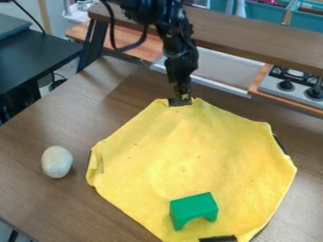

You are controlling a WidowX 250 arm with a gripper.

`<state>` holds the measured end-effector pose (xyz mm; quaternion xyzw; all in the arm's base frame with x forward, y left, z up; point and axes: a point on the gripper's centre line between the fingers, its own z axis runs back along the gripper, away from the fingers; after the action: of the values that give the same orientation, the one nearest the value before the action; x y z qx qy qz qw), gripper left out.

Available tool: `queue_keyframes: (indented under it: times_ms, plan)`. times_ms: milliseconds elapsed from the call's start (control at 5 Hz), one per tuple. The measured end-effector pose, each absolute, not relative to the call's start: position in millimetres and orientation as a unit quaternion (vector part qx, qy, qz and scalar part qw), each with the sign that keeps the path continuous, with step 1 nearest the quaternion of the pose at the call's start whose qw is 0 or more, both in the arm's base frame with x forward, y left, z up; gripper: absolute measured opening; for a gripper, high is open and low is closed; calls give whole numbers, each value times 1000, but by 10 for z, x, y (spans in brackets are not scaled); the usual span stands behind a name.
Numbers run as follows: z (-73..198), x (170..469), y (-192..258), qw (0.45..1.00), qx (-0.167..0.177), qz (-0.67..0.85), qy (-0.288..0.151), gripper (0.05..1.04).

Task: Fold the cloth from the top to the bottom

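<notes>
Yellow cloth across the brown table, spread wide, and right at its near edge there's a black patch! Just beyond that, the green block sits on the cloth, its arched cut-out facing near. Over to the left, a white egg-shaped thing rests on the table, apart from the cloth. More black shows along the cloth's left and right edges. And now the far edge: here's the gripper, pointing down right at the cloth, open or closed, I can't tell! Behind it, a wooden ledge runs across, with a stove far right and a dark table far left.
</notes>
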<state>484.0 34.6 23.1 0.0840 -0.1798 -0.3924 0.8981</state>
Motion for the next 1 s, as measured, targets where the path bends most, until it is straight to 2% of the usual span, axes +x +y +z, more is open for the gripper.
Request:
queue_keyframes:
  times_ms: [800, 1000]
  plan:
    - [-12, 5045, 411, 906, 95, -377, -166, 1001]
    - [-115, 5059, 428, 909, 96, -374, -157, 950]
